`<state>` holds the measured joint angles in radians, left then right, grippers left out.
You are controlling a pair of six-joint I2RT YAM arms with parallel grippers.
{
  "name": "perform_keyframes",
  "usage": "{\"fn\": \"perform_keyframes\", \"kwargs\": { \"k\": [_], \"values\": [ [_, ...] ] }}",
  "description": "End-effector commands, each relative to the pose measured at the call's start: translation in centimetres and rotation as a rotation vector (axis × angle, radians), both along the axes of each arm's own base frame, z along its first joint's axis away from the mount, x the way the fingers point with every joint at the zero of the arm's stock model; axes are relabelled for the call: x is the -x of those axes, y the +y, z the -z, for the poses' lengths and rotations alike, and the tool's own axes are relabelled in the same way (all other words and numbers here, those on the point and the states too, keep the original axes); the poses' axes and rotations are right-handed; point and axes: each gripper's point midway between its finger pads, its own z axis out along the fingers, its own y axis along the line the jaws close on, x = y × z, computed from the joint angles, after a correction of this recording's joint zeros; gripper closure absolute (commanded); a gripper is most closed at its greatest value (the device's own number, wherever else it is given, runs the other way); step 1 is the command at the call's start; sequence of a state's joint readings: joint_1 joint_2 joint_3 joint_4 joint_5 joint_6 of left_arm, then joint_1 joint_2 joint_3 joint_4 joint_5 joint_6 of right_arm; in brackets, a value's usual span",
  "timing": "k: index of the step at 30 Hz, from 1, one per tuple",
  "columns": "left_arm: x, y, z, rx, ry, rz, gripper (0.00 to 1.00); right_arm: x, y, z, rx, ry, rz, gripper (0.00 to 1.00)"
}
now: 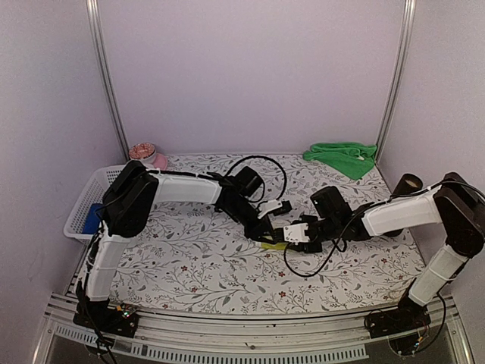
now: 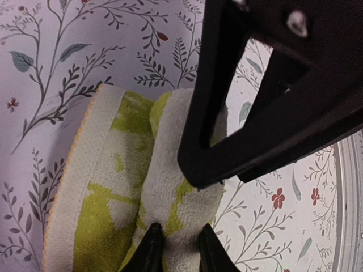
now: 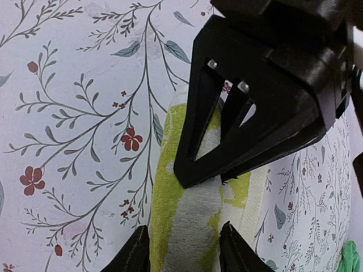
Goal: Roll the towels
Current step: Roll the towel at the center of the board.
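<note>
At the centre of the floral table [image 1: 189,265], your left fingers [image 2: 152,252] clench one end of the partly rolled, white-marked yellow-lime cloth towel [image 2: 113,187]; your right fingers [image 3: 136,255] are closing on the other. The plain bright green cloth towel [image 1: 341,158] lies far right.

The top external view looks down from high behind the near edge, wide, taking in the whole table [image 1: 189,265] up to the far wall [image 1: 250,76]. Each wrist view hangs very near the yellow-lime towel [image 2: 113,187] at mid-table, the left one facing right, the right one facing left; all three share that towel
</note>
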<state>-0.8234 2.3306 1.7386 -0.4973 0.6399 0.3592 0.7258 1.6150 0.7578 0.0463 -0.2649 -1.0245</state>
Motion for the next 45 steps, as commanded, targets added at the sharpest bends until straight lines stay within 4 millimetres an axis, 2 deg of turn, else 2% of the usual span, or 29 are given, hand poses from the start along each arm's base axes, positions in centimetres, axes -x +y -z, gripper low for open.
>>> {"fn": "perform_keyframes", "kwargs": {
  "k": [1, 10, 13, 14, 16, 20, 25, 30, 33, 35, 36, 45],
  "values": [
    [-0.4, 2.8, 4.1, -0.133, 0.077, -0.06, 0.79, -0.8, -0.1, 1.5, 0.06, -0.009, 0.038, 0.61],
    [-0.8, 3.0, 4.1, -0.131, 0.083, -0.071, 0.78, -1.5, -0.5, 2.8, 0.106, 0.004, 0.088, 0.74],
    [-1.2, 3.2, 3.9, -0.128, 0.084, -0.089, 0.76, -1.3, -0.7, 3.7, 0.13, 0.036, 0.094, 0.86],
    [-1.5, 3.3, 3.7, -0.124, 0.084, -0.101, 0.73, -1.2, -0.8, 4.1, 0.14, 0.053, 0.097, 0.89],
    [-2.3, 3.5, 2.9, -0.111, 0.068, -0.139, 0.61, -0.9, -0.9, 4.7, 0.154, 0.09, 0.097, 0.93],
    [-5.2, 4.2, -0.6, -0.052, -0.01, -0.268, 0.35, -0.4, -0.5, 4.6, 0.141, 0.166, 0.106, 0.94],
    [-8.4, 6.6, -7.0, 0.03, -0.14, -0.505, 0.04, -0.2, 0.5, 4.2, 0.112, 0.294, 0.127, 0.94],
    [-9.4, 8.8, -11.4, 0.097, -0.16, -0.735, 0.03, 0.1, 1.5, 3.8, 0.082, 0.465, 0.173, 0.94],
    [-8.7, 9.9, -11.6, 0.146, -0.094, -0.847, 0.03, 0.2, 2.1, 3.4, 0.061, 0.567, 0.206, 0.95],
    [-7.7, 10.4, -11.2, 0.171, -0.039, -0.91, 0.03, 0.3, 2.4, 3.3, 0.049, 0.628, 0.219, 0.95],
    [-6.8, 10.7, -10.2, 0.171, -0.011, -0.94, 0.03, 0.2, 2.6, 3.3, 0.044, 0.649, 0.228, 0.96],
    [-1.7, 9.6, -6.8, 0.279, 0.308, -1.157, 0.03, 0.9, 2.6, 3.7, 0.021, 0.826, 0.357, 0.95]
  ]
}}
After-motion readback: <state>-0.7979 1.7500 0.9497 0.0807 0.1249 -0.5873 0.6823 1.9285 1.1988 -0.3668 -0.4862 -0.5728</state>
